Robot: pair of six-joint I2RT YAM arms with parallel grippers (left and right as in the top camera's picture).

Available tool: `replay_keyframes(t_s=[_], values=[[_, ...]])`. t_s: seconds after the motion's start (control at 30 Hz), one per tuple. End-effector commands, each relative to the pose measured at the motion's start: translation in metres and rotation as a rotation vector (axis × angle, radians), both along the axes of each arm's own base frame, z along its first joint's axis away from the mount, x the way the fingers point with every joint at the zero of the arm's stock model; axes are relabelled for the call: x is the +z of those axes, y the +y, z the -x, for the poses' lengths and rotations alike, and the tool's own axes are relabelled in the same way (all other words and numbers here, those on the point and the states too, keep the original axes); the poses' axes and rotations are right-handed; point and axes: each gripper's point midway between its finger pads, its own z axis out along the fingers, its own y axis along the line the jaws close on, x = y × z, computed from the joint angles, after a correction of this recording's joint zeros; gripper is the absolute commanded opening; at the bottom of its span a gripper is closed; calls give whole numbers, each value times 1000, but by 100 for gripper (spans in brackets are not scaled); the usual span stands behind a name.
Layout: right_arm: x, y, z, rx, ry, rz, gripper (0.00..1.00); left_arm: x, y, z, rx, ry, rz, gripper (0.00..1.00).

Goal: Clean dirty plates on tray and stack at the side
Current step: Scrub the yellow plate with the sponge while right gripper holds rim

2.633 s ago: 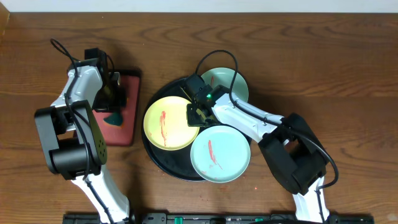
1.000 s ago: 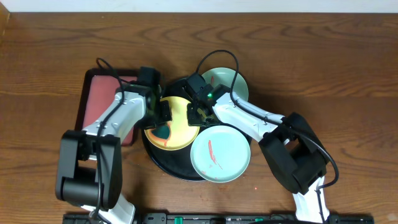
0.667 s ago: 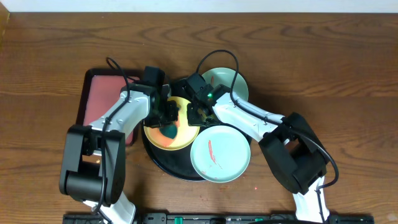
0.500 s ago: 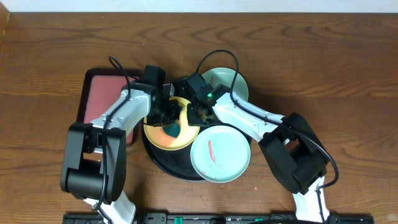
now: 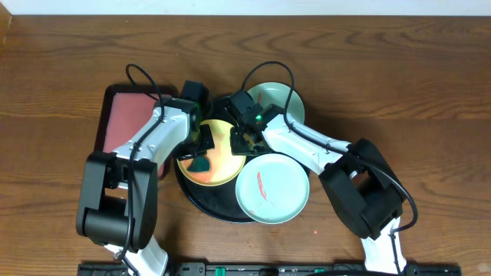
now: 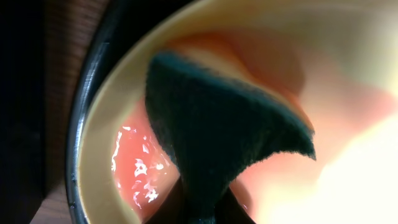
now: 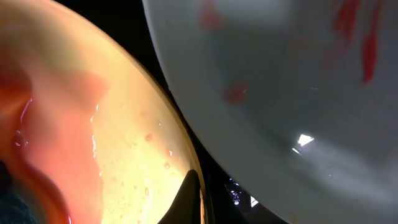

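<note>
Three plates show from above, all at the black tray (image 5: 207, 201), which stands on the wooden table (image 5: 430, 92). The yellow plate (image 5: 221, 157) lies on the left half of the black tray and carries a wet orange-red film. One mint plate (image 5: 273, 190) with a red smear lies at the front right of the black tray and reaches its rim. The other mint plate (image 5: 282, 101) sits at the back right, on the rim. A red tray (image 5: 119, 123) lies on the table just left of the black tray. The left gripper (image 5: 202, 147) is over the left half of the black tray. It pinches a dark green sponge (image 5: 199, 163) that touches the yellow plate. The right gripper (image 5: 239, 140) is near the middle of the black tray, at the right edge of the yellow plate.

From the left wrist, the sponge (image 6: 211, 137) is squeezed at the bottom and rests on the yellow plate (image 6: 348, 186), beside the wet red film (image 6: 134, 168). The rim of the black tray (image 6: 84, 93) curves at the left.

From the right wrist, the yellow plate (image 7: 124, 106) and the smeared mint plate (image 7: 261, 81) lie side by side, with the black tray (image 7: 121, 25) between them. One dark fingertip (image 7: 193, 193) stands at the yellow rim. This gripper is pressed together.
</note>
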Motion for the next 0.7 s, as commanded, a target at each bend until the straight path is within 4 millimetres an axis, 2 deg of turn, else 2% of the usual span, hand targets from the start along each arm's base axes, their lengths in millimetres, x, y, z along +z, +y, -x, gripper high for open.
replay_keyframes(t_s=[0.0,0.07,0.17,0.37,0.5,0.67], values=[[-14,-3,0,8,8,34,1,-13,-29,31,-143,129,174,7],[-14,-3,0,8,7,34,1,-8,-50,34,-180,137,291,7],[-14,-3,0,8,7,33,1,-1,-68,34,-184,132,398,7],[-14,-3,0,8,7,33,1,0,-77,12,-197,39,435,8],[-14,-4,-1,6,7,33,1,-8,-58,-12,-207,-59,296,7],[-14,-4,-1,6,6,33,1,-15,-10,-36,-180,-152,-6,8]])
